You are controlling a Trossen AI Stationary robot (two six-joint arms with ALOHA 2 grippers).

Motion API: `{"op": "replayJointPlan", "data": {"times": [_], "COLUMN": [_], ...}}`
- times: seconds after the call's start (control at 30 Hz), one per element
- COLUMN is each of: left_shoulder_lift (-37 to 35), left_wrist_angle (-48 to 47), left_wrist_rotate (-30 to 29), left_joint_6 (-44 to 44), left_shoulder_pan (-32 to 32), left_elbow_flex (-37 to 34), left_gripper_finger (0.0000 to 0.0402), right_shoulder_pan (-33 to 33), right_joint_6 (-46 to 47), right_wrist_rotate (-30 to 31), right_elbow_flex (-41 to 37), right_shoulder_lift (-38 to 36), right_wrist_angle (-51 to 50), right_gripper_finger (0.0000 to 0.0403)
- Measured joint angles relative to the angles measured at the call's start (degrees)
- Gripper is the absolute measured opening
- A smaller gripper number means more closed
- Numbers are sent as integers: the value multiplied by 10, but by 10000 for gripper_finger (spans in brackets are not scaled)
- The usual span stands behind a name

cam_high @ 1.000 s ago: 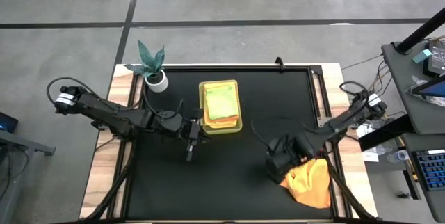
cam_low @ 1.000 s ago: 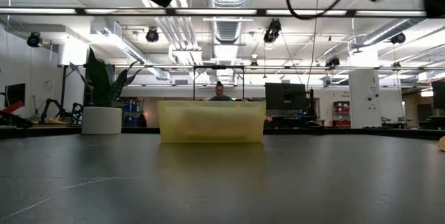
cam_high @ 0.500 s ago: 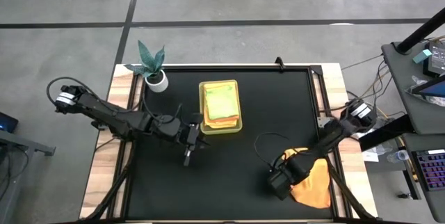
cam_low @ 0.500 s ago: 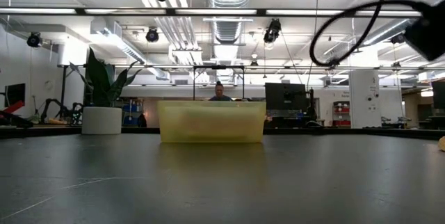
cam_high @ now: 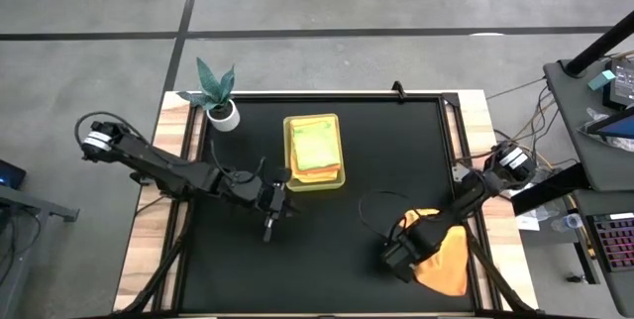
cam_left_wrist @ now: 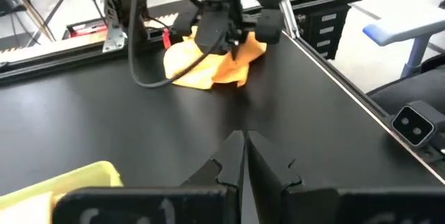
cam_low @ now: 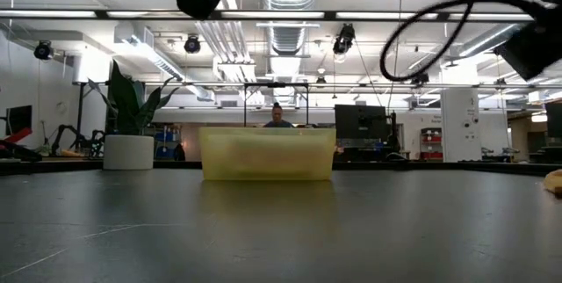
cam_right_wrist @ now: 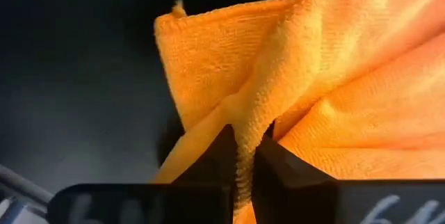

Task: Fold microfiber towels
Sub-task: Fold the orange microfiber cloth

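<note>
My right gripper (cam_right_wrist: 243, 156) pinches a fold of the orange towel (cam_right_wrist: 334, 92), which is bunched well right of the tray (cam_high: 315, 181), toward the near edge. My left gripper (cam_left_wrist: 243, 156) hangs just beside the tray, fingers pressed together, empty. That pinch catches only an edge; I could lose it on lifting, or drag the heap off the table.

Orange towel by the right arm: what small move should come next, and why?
Probably lift and draw the pinched fold toward the table's middle. The right gripper is shut on a fold of the orange towel, which lies bunched near the table's right edge. The left gripper waits shut beside the tray.
</note>
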Motion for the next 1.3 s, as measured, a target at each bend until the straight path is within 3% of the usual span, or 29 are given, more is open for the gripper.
{"op": "replayJointPlan", "data": {"times": [0.17, 0.37, 0.57, 0.77, 0.97, 1.3], "left_shoulder_lift": [36, 113, 170, 183, 168, 104], "left_wrist_angle": [133, 337, 381, 381, 384, 363], "left_wrist_rotate": [1, 0, -7, -12, -12, -12], "left_joint_6": [-16, -44, -53, -102, -105, -104], "left_shoulder_pan": [-7, 0, 26, 53, 58, 63], "left_elbow_flex": [-54, -100, -88, -81, -84, -99], "left_gripper_finger": [5, 5, 5, 5, 22, 129], "right_shoulder_pan": [-29, -72, -120, -157, -186, -197], "right_joint_6": [-93, -238, -390, -560, -640, -696], "right_wrist_rotate": [47, 176, 262, 262, 224, 224], "right_elbow_flex": [0, 0, -27, -97, -138, -154], "right_shoulder_lift": [-51, -130, -187, -204, -192, -188], "right_wrist_angle": [-9, 13, 152, 415, 575, 724], "right_gripper_finger": [10, 9, 9, 9, 9, 9]}}
